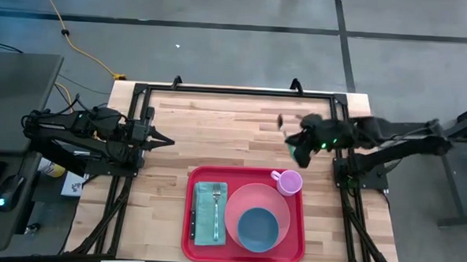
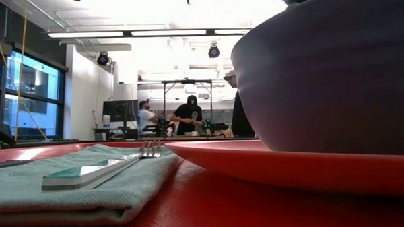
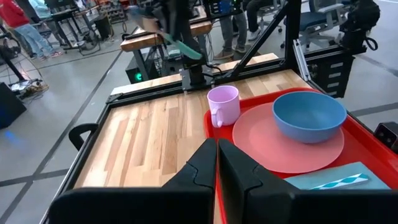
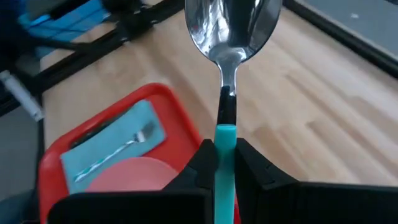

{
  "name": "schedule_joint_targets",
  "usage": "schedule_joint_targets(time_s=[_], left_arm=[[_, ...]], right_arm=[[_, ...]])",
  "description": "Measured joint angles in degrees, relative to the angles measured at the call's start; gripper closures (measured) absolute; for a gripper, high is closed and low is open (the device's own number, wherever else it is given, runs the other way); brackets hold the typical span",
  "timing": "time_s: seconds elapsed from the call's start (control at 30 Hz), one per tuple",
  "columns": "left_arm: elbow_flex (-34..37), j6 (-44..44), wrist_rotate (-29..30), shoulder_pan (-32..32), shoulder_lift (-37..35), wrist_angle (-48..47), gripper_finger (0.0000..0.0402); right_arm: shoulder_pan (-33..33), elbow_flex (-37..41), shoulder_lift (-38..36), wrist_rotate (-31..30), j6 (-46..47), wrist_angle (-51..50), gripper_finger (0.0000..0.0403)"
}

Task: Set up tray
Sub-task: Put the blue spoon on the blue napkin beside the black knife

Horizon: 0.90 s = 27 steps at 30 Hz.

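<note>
The tray (image 1: 242,250), bright red with a raised rim, lies at the near edge of the worktop (image 1: 218,130), a little toward its right side. On it, a folded teal napkin (image 1: 208,213) sits along the tray's left part with a fork (image 1: 216,213) lying on top and a dark knife (image 2: 89,174) beside it. A round pink plate (image 1: 257,215) takes the middle, carrying a blue bowl (image 1: 258,228). A small pink mug (image 1: 288,181) stands in the tray's far right corner, just beside the plate.

The right claw (image 4: 225,152) is above the worktop near its right edge, beyond the tray's far right corner, clamped on the teal handle of a spoon (image 4: 229,31) whose metal bowl points outward over bare wood. The left claw (image 3: 217,163) waits at the worktop's left edge, well apart from the tray, its fingers pressed together with nothing between them.

No brand, label or writing can be read on any of these things. In the room behind, people stand at distant benches.
</note>
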<state>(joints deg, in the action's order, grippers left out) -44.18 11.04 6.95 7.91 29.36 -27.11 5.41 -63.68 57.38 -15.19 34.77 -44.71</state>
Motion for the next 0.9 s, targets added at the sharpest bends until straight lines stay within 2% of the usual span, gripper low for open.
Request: schedule_joint_targets(time_s=[0.33,0.63,0.9], left_arm=[[0.0,-0.97,-0.49,0.01,0.0,0.02,0.0355],[0.0,-1.04,-0.53,0.0,0.0,0.02,0.0355],[0.0,-1.04,-0.56,0.0,0.0,0.0,0.0355]], right_arm=[[13.47,0.02,11.07,-1.01,-0.15,19.35,0.0393],[23.17,0.02,17.0,-3.23,-1.91,33.77,0.0393],[31.57,-0.45,20.93,-12.7,-8.32,44.96,0.0393]])
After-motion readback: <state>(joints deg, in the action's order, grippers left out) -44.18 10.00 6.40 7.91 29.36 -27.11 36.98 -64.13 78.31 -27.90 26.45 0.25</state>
